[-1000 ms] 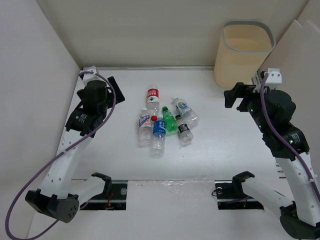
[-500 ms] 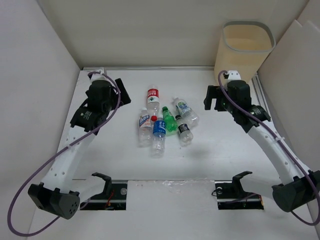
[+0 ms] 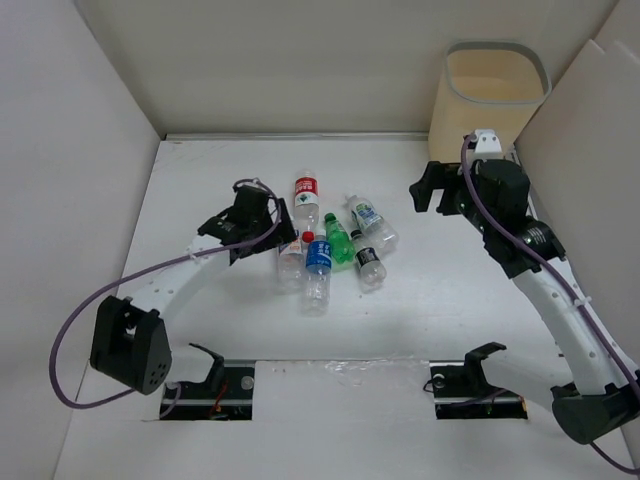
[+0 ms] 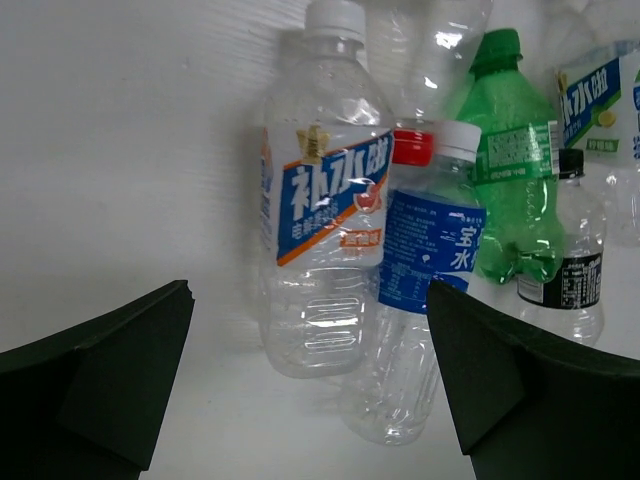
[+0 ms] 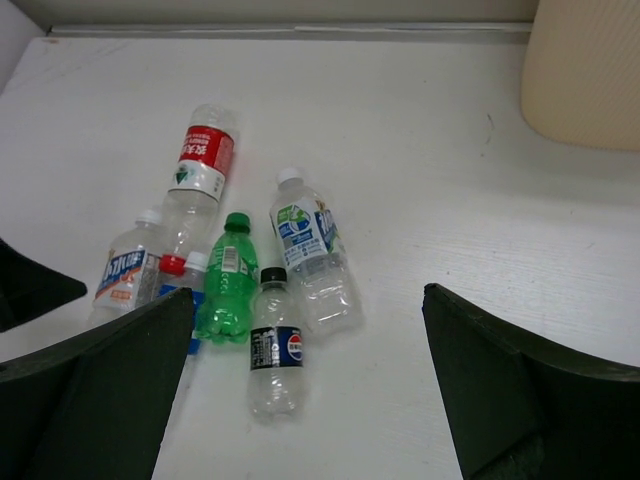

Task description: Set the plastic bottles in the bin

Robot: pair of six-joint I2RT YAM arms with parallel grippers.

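Note:
Several plastic bottles (image 3: 330, 240) lie clustered mid-table: a red-labelled one (image 3: 306, 193), a white-capped blue-and-orange one (image 3: 289, 250), a blue-labelled one (image 3: 318, 262), a green one (image 3: 338, 240), a black-labelled one (image 3: 368, 262) and a clear one with a green-blue label (image 3: 370, 222). My left gripper (image 3: 262, 235) is open and low, just left of the cluster. In the left wrist view the gripper (image 4: 308, 290) frames the blue-and-orange bottle (image 4: 325, 200) and the blue-labelled bottle (image 4: 430, 260). My right gripper (image 3: 432, 195) is open and empty, right of the bottles. The beige bin (image 3: 490, 100) stands at the far right.
White walls enclose the table on the left, back and right. The bin's side (image 5: 585, 70) shows at the top right of the right wrist view, where the right gripper (image 5: 308, 292) looks down on the green bottle (image 5: 228, 280) and black-capped bottle (image 5: 272, 345).
My left gripper has swung down and right, from the far left to the cluster's left edge. My right gripper moved left from the right wall and now hovers near the bin.

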